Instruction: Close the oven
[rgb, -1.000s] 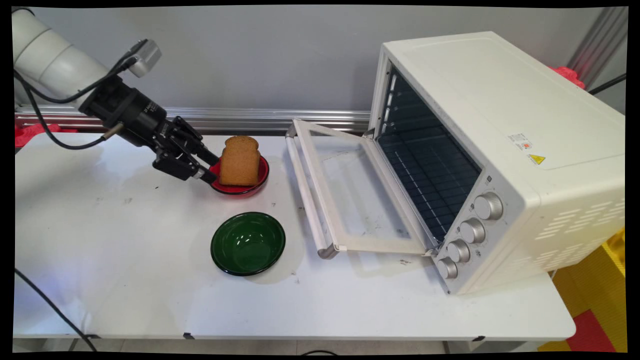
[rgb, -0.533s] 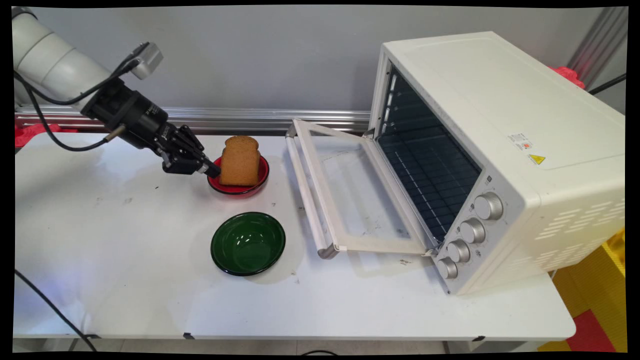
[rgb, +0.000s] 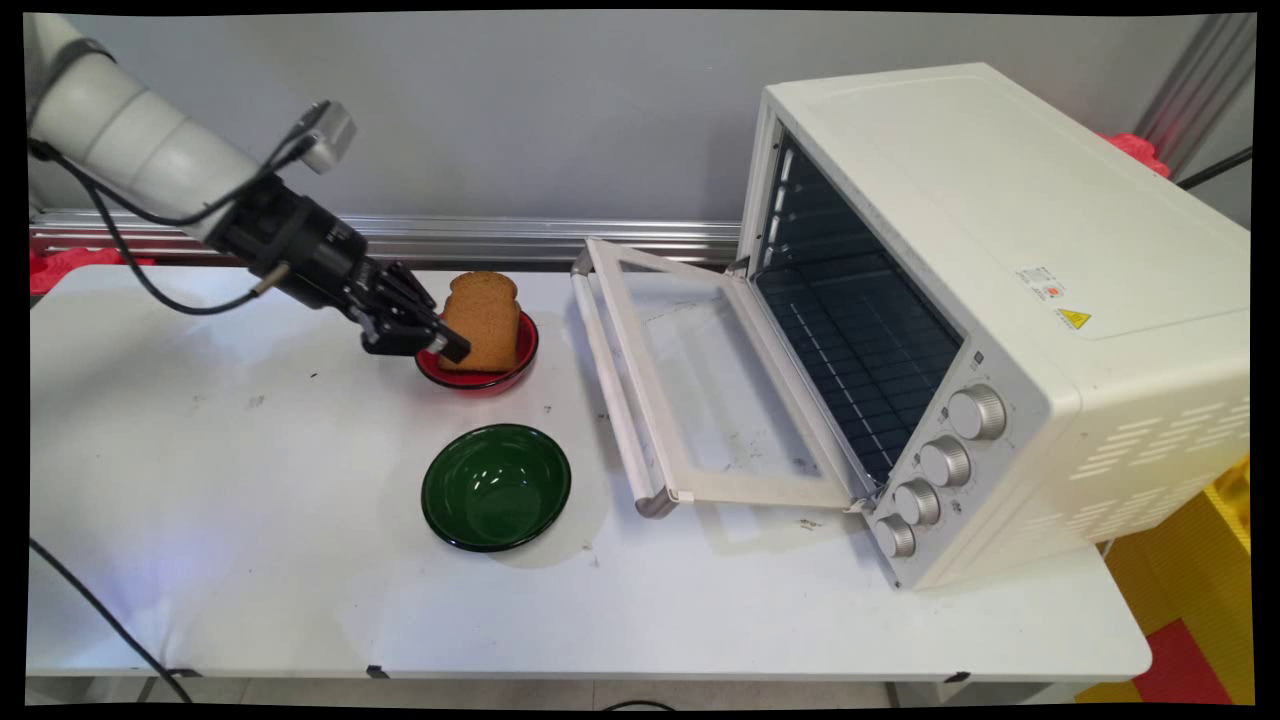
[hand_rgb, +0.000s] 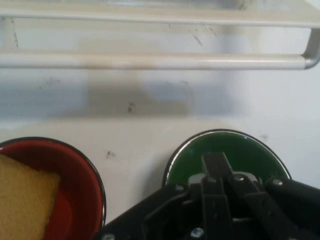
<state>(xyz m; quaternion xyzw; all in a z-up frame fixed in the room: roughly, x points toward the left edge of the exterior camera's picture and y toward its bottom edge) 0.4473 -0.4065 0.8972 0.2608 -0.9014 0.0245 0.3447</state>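
The white oven (rgb: 1000, 250) stands on the right of the surface (rgb: 250, 560). Its glass door (rgb: 700, 400) is folded down flat toward the middle, and the rack inside is bare. In the hand view the door's handle bar (hand_rgb: 150, 61) runs across the top.

The green bowl (rgb: 496, 487) sits empty near the front, left of the door. Behind it, well apart from it, is the red bowl (rgb: 500, 380), with the bread (rgb: 485, 320) lying tilted in it.

The tool (rgb: 445, 345) reaches in low from the left, tilted down toward the right. Its tip is over the red bowl's left side, at the bread's lower left corner. From the main view it cannot be told whether it touches the bread or only sits in front of it.

In the hand view the fingers seem drawn together into one black stub with nothing between them. There the bread is off at the lower left, outside the fingers, and the green bowl lies straight ahead beyond the tip.

A second ago the fingers were spread at the red bowl's left rim, and half a second ago they were already together. Since then the tool has moved right and now overlaps the bread's edge. The bread, both bowls and the door have stayed where they were.
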